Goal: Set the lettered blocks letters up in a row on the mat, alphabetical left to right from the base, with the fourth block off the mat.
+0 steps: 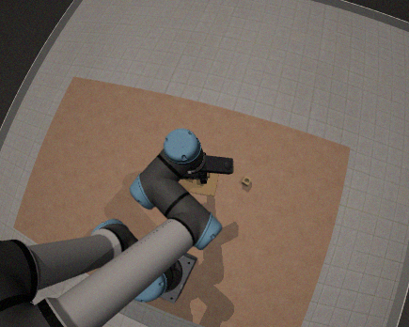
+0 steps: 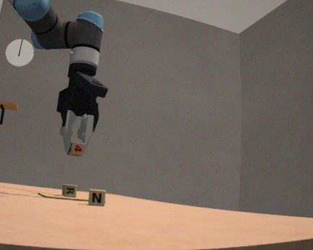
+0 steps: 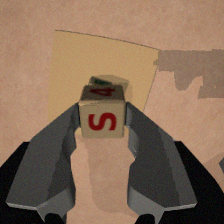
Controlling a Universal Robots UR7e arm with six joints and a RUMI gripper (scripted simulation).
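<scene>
My gripper [image 2: 76, 144] [image 3: 103, 104] is shut on a wooden block [image 2: 76, 149] [image 3: 102, 122] with a red S on one face and a red 4 on another. It holds the block high above the tan mat [image 1: 207, 190] [image 2: 51, 196] [image 3: 70, 60]. In the wrist view the S lies sideways. A block with a green mark shows partly behind the held one. In the exterior view a block [image 2: 69, 190] with a green R on its side sits on the mat. The N-sided block [image 2: 97, 197] [image 1: 246, 181] stands off the mat; its top letter is unreadable.
The arm covers part of the mat in the top view, so the blocks on it are mostly hidden there. The brown table top [image 1: 287, 188] [image 2: 169, 223] surrounds the mat. The robot's base plate [image 1: 187, 272] is in front of the mat.
</scene>
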